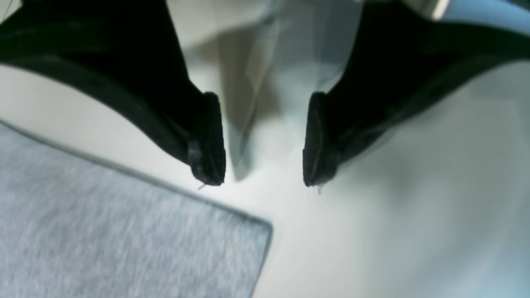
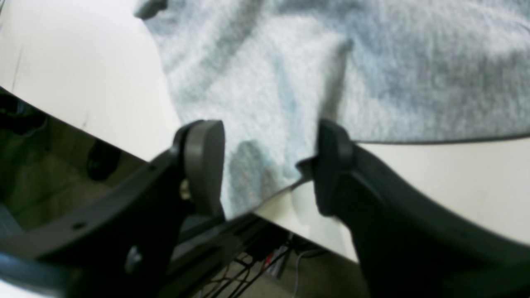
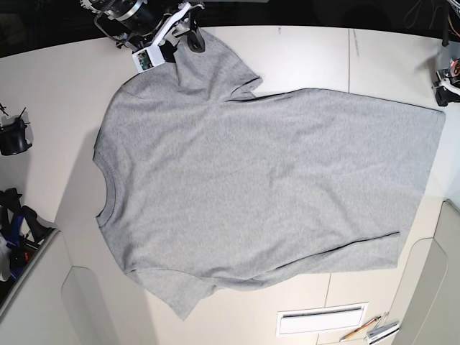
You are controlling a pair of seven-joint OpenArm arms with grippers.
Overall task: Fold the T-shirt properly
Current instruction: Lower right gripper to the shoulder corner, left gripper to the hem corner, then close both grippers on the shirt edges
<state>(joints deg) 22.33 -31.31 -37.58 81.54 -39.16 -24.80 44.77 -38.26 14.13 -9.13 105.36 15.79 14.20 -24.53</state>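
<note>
The light heather-grey T-shirt point(image 3: 251, 194) lies spread flat on the white table, plain side up, with its neck point(image 3: 104, 190) at the left and its hem at the right. My right gripper point(image 3: 185, 39) is open at the far sleeve point(image 3: 215, 65). In the right wrist view the sleeve's edge point(image 2: 265, 124) lies between the spread fingers point(image 2: 205, 165) at the table's edge. My left gripper point(image 1: 265, 145) is open and empty above bare table, just off the shirt's hem corner point(image 1: 124, 240). In the base view it point(image 3: 444, 86) sits at the right edge.
The table edge point(image 2: 290, 215), with cables below it, runs under my right gripper. A black object point(image 3: 14, 133) and dark gear point(image 3: 18, 230) stand at the left. A white slotted plate point(image 3: 323, 320) and a pencil point(image 3: 363, 330) lie near the front.
</note>
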